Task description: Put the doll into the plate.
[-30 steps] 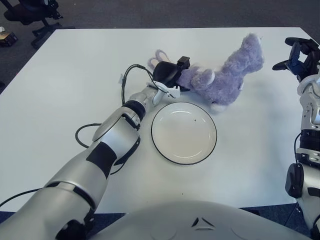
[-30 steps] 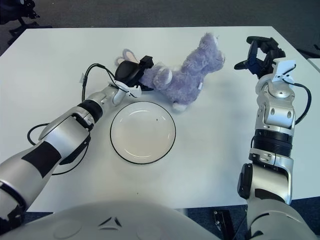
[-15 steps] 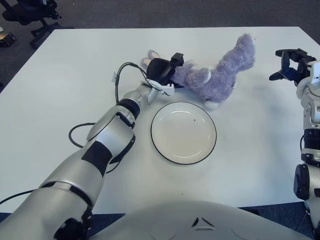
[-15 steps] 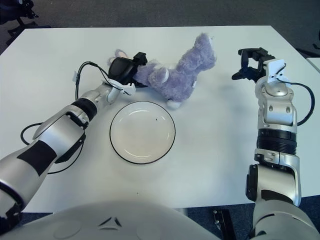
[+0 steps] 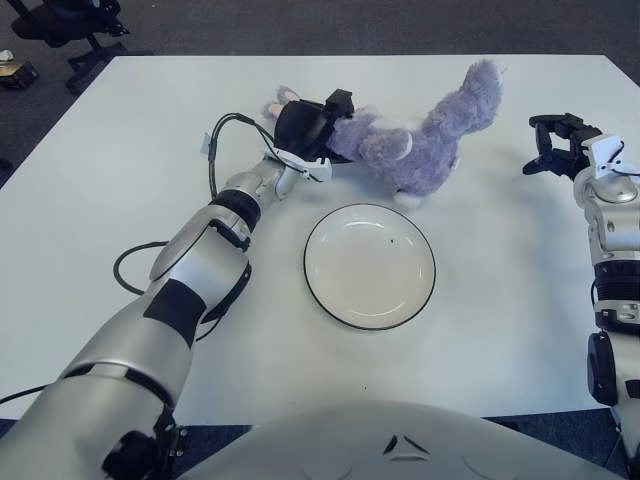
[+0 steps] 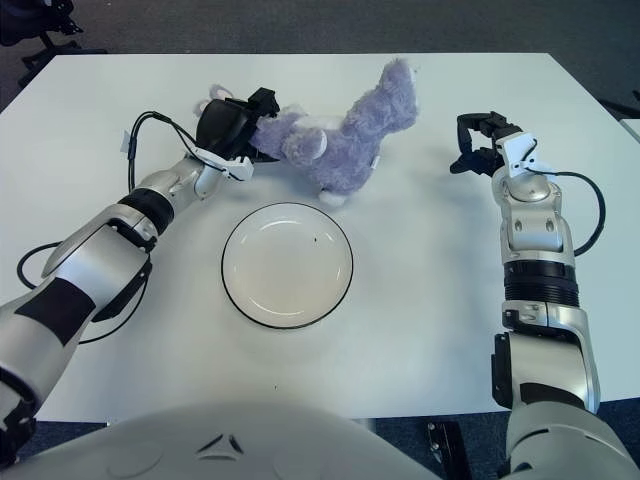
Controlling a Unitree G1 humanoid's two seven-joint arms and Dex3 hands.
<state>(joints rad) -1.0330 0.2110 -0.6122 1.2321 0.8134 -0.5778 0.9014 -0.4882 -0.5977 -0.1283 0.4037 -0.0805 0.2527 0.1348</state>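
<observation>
A purple plush doll (image 5: 425, 148) lies on the white table (image 5: 120, 180) just beyond a white plate (image 5: 369, 264) with a dark rim. My left hand (image 5: 310, 128) is shut on the doll's head end and holds it at the far left of the plate. The doll's tail end (image 6: 395, 85) points up and to the right. The plate holds nothing. My right hand (image 6: 478, 140) is raised at the right of the doll, apart from it, with its fingers spread.
A black cable (image 5: 140, 268) loops along my left forearm on the table. Office chair bases (image 5: 60, 25) stand on the floor beyond the table's far left corner.
My left hand has pulled the doll to the left and farther away from the plate. My right hand has moved left and lower, toward the doll.
</observation>
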